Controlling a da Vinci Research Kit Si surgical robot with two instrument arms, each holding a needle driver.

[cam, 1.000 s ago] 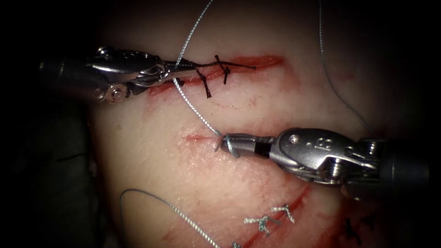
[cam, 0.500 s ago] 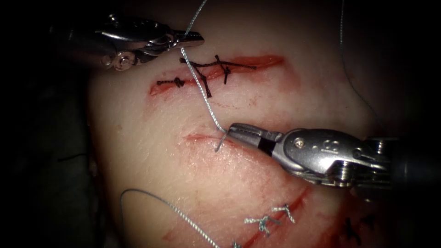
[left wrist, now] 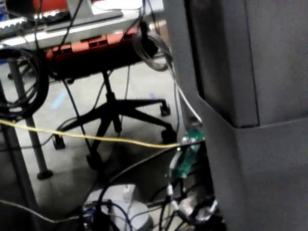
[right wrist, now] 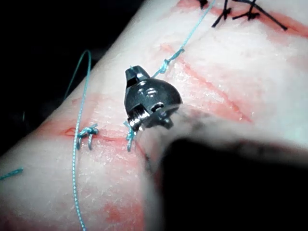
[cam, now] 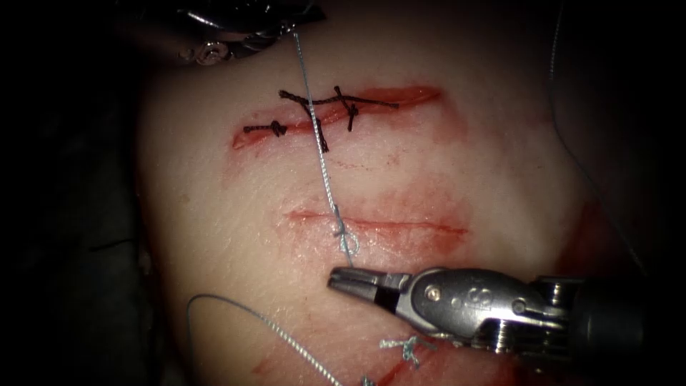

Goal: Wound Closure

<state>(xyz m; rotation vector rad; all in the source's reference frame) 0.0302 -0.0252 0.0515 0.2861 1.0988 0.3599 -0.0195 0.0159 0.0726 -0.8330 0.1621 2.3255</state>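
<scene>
The tissue (cam: 214, 214) carries the middle cut (cam: 400, 227), a knot (cam: 344, 234) at its left part. The thread (cam: 318, 143) runs up from the knot to the left tool (cam: 282, 25), clamped on it, partly cut off in darkness. Below the cut, the right tool (cam: 343, 280) grips the short tail, jaws closed; the right wrist view (right wrist: 137, 77) confirms contact. Needle: cannot tell where.

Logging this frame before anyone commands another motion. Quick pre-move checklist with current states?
1. Left tool shut on the thread: ok.
2. Thread runs straight from left tool to knot: ok.
3. Knot sits on the middle cut: ok.
4. Right tool holds the short tail, below the knot: ok.
5. Right tool jaws open or shut: shut.
6. Needle location: cannot tell.
</scene>
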